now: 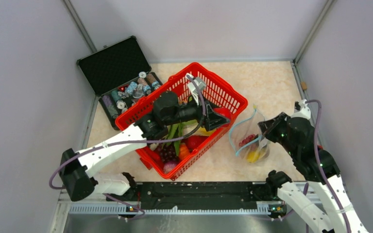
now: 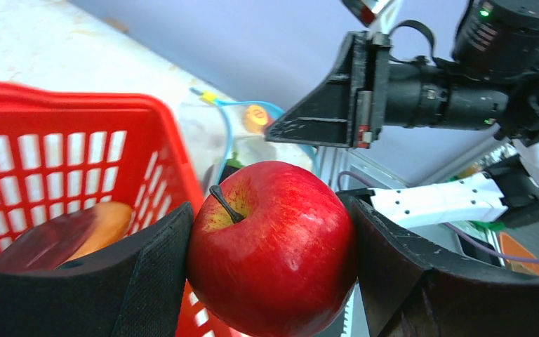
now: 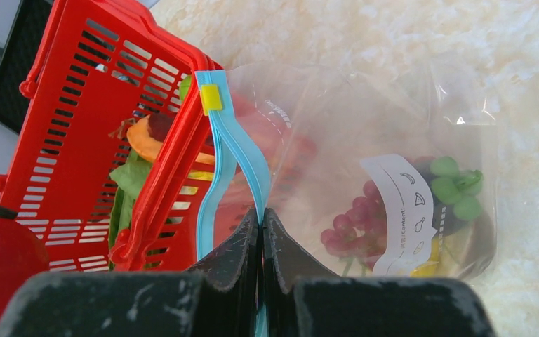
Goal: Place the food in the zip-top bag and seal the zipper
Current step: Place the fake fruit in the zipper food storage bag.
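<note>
My left gripper (image 2: 274, 246) is shut on a red apple (image 2: 274, 246) and holds it above the red basket's (image 1: 223, 94) right side, also seen from above (image 1: 222, 115). My right gripper (image 3: 261, 221) is shut on the light-blue zipper edge (image 3: 249, 175) of the clear zip-top bag (image 3: 393, 140), holding its mouth open toward the basket. The bag (image 1: 252, 143) lies on the table right of the basket with red grapes (image 3: 354, 221), a green piece and yellow food inside, behind its white label (image 3: 403, 210). More toy food (image 1: 177, 148) lies in the basket.
An open black case (image 1: 121, 77) with small bottles and spools stands at the back left, touching the basket's corner. Grey walls enclose the table on three sides. The right arm (image 2: 428, 91) shows close ahead in the left wrist view.
</note>
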`<state>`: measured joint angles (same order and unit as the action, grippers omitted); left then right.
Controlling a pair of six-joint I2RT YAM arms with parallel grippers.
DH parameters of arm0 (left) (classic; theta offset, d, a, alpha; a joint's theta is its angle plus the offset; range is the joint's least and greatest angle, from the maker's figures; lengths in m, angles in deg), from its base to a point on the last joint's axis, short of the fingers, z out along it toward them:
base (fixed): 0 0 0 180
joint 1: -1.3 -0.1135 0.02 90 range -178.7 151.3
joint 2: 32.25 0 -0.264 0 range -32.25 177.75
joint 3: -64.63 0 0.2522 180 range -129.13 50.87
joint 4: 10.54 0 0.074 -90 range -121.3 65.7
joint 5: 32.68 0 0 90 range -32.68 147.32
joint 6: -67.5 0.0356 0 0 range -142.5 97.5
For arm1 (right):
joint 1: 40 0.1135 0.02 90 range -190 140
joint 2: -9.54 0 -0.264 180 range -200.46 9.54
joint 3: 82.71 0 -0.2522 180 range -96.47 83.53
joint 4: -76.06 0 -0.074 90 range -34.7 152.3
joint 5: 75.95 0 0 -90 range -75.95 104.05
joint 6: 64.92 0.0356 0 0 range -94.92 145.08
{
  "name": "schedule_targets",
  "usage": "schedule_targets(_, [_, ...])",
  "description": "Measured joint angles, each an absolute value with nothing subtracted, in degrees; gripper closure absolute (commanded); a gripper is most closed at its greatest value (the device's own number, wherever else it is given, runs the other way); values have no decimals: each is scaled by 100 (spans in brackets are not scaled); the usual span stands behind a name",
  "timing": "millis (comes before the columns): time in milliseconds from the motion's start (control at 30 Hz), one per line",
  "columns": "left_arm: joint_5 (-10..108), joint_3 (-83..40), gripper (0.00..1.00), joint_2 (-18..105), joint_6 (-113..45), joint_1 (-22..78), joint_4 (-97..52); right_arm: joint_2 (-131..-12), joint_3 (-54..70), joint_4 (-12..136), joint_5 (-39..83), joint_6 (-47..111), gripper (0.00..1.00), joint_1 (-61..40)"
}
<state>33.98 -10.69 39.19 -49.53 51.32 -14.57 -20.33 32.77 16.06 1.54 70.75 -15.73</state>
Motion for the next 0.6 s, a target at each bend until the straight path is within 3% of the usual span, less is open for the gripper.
schedule_targets(600, [2751, -2306, 56, 5659, -4201, 5993, -934, -1849, 3209, 1556, 427, 7121, 97, -1573])
